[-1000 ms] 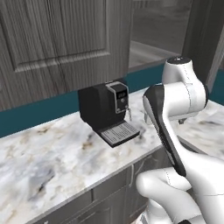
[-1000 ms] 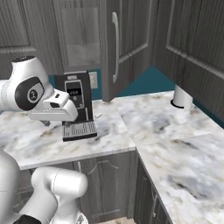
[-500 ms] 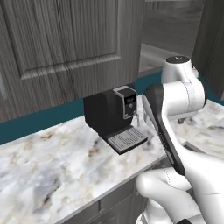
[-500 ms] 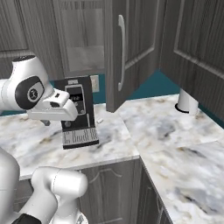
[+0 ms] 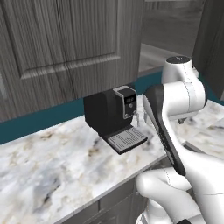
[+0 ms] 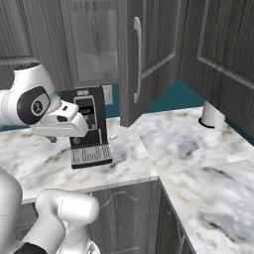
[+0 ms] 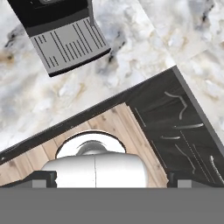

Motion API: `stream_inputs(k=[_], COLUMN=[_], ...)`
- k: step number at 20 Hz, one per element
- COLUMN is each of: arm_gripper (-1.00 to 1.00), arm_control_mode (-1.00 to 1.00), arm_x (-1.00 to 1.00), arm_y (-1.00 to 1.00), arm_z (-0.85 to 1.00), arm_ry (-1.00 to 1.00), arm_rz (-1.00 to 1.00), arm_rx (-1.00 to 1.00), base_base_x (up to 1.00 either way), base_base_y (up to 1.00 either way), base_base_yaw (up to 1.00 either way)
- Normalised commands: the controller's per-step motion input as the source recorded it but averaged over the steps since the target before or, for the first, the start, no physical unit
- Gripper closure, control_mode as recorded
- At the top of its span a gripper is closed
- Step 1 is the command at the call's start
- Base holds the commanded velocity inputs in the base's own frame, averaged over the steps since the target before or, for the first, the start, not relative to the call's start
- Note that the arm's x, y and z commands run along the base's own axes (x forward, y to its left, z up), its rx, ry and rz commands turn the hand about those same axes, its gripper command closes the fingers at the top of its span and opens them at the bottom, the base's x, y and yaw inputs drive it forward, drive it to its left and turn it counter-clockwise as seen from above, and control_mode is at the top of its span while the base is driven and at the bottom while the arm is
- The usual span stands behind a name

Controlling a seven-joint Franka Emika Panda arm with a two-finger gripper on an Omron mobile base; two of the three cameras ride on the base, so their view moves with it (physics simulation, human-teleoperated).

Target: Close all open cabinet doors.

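Above the marble counter (image 6: pixel 188 149), open cabinet door (image 6: pixel 136 59) swings out beside the spread gripper (image 7: pixel 109 177); fingertips barely visible, door top cropped.

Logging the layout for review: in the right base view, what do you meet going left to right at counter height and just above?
Robot arm → coffee machine → open cabinet door → white cylinder on the counter.

The top edge of the right base view is cutting off the open cabinet door (image 6: pixel 144 59), the robot's arm is hiding part of the coffee machine (image 6: pixel 89 126), and the hand view is cropping that machine's body above its drip tray (image 7: pixel 70 41).
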Motion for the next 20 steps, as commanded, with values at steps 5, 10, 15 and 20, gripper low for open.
stream_inputs(k=[5, 10, 15, 20], arm_gripper=[-1.0, -1.0, -1.0, -1.0], arm_control_mode=[1.0, -1.0, -1.0, -1.0], arm_x=[0.0, 0.01, -0.07, -0.25], arm_y=[0.0, 0.0, 0.0, -0.04], arm_z=[0.0, 0.0, 0.19, 0.4], arm_ry=[0.0, -0.01, -0.24, -0.17], arm_rz=[0.0, 0.0, 0.06, 0.03], arm_rx=[0.0, 0.0, 0.0, 0.0], base_base_x=[0.0, 0.0, 0.0, 0.0], base_base_y=[0.0, 0.0, 0.0, 0.0], base_base_yaw=[0.0, 0.0, 0.0, 0.0])
